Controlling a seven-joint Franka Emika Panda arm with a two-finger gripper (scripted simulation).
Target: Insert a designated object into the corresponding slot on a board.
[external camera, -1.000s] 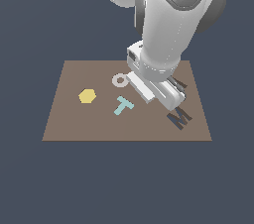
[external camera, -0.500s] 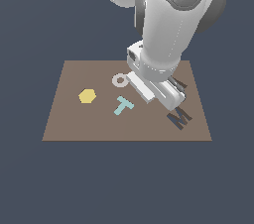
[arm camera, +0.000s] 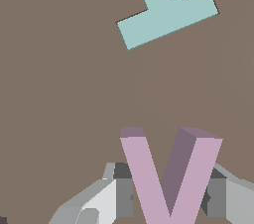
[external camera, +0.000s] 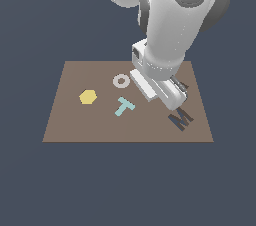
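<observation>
Gripper (arm camera: 168, 196) fingers (arm camera: 121, 196) pinching the lilac letter V block (arm camera: 166, 173) low in the wrist frame, above the brown board (arm camera: 59, 94); teal T (arm camera: 163, 12) lies near the upper edge.

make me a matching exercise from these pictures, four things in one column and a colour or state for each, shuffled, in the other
Things:
1. flat hexagon block
2. flat T-shaped block
3. flat ring
4. lilac-pink letter V block

Colour or state:
a. teal, lying on the brown board
b. held between the fingers of the gripper
c. yellow
d. grey, nearest the board's far edge

Pairs: 1-c, 2-a, 3-d, 4-b
</observation>
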